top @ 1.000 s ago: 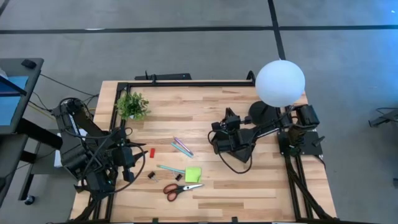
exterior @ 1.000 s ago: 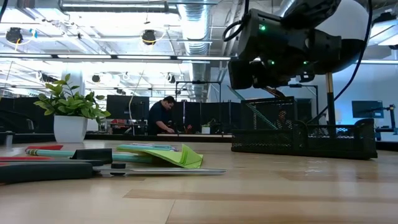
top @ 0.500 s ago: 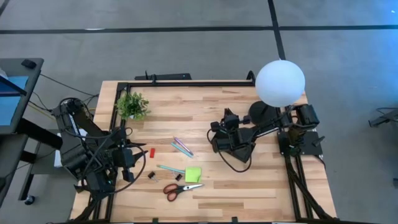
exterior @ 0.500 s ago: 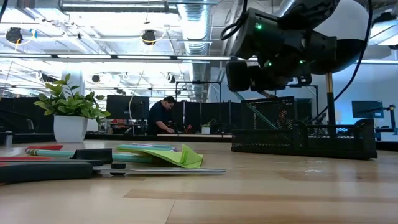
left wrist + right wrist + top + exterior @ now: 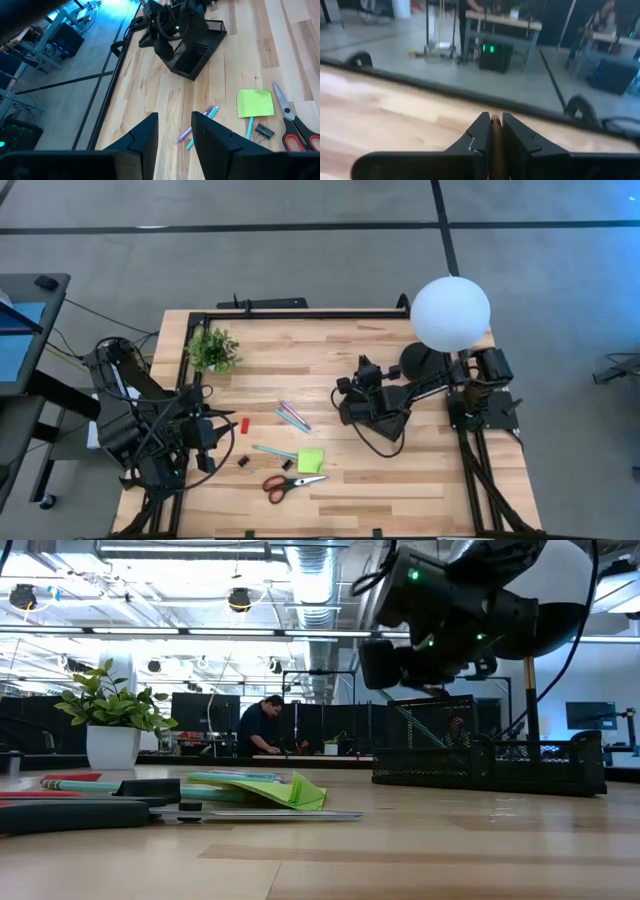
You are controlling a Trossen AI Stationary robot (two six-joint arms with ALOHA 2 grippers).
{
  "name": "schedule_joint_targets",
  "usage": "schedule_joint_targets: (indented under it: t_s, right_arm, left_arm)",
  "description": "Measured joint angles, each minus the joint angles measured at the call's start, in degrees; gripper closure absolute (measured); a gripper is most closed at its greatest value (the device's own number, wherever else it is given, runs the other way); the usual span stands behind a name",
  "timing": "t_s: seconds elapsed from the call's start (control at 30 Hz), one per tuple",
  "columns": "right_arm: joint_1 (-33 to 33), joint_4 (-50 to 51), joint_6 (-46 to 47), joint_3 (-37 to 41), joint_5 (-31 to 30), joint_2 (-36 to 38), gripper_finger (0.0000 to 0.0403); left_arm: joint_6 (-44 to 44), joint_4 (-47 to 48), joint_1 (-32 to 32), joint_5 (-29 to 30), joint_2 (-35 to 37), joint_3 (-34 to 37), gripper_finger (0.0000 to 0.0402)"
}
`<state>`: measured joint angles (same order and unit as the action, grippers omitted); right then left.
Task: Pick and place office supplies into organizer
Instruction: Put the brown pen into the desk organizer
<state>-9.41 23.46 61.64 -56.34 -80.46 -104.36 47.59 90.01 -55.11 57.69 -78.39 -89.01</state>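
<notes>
The office supplies lie loose on the wooden table: red-handled scissors [image 5: 290, 483], a lime-green sticky pad [image 5: 310, 460], a teal pen [image 5: 270, 451], a few pens [image 5: 292, 416], a small red block [image 5: 243, 424] and black clips [image 5: 243, 463]. The black mesh organizer [image 5: 192, 55] stands right of centre, mostly hidden in the high view by my right arm. My right gripper [image 5: 495, 137] hovers above the organizer, fingers shut, with a thin brown, pencil-like thing between them. My left gripper [image 5: 175, 135] waits open at the table's left side, above the table.
A small potted plant [image 5: 212, 350] stands at the far left. A white globe lamp [image 5: 450, 312] stands at the far right, behind the organizer. Bare wood lies along the near edge and right of the scissors. A person [image 5: 262, 725] is in the room beyond.
</notes>
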Motion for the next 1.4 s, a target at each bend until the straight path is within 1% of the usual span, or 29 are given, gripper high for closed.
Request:
schedule_joint_targets:
  t_s: [0.1, 0.23, 0.37, 0.43, 0.5, 0.53, 0.63, 0.7, 0.87, 1.17, 1.4]
  right_arm:
    - [-1.56, -0.63, -0.69, 0.00, -3.26, 0.00, 0.0382]
    - [-3.16, -0.44, -0.85, 0.00, -3.92, -0.17, 0.0382]
    - [-5.29, -0.41, -2.83, 0.18, -9.11, -2.25, 0.0381]
    - [-5.59, -2.44, -3.48, -0.43, -10.09, -3.92, 0.0381]
    - [-5.41, -0.79, -3.79, 0.20, -9.45, -6.12, 0.0382]
    - [-5.10, -1.54, -3.65, -0.15, -9.75, -7.68, 0.0382]
    - [-4.24, -3.36, -2.71, -0.71, -11.84, -10.34, 0.0382]
    - [-3.76, -4.95, -2.73, -1.45, -11.99, -11.76, 0.0380]
    - [-2.80, -4.08, -4.38, -3.08, -10.88, -12.26, 0.0370]
    - [-1.33, -3.60, -8.18, -5.54, -9.55, -12.05, 0.0336]
    - [-1.38, -2.74, -8.16, -6.19, -9.09, -12.15, 0.0316]
  left_arm:
    - [0.00, 0.01, 0.02, -0.01, 0.00, 0.00, 0.0287]
    - [0.13, 0.01, 0.01, -0.02, 0.00, 0.00, 0.0287]
    - [1.37, 0.01, 0.02, -0.11, 0.00, 0.00, 0.0287]
    - [1.63, -0.01, 0.00, -0.46, -0.01, 0.00, 0.0287]
    - [1.64, 0.01, 0.00, -0.57, -0.02, 0.02, 0.0287]
    - [1.66, 0.01, 0.00, -0.57, -0.02, 0.00, 0.0287]
    - [1.66, 0.01, 0.00, -0.54, -0.03, 0.02, 0.0287]
    - [1.65, 0.00, 0.00, -0.52, -0.02, 0.02, 0.0287]
    - [1.64, 0.00, 0.01, -0.28, -0.02, 0.02, 0.0287]
    - [1.64, 0.01, 0.02, -0.22, -0.02, 0.02, 0.0287]
    - [2.47, 0.01, 0.01, -0.77, -0.02, 0.02, 0.0287]
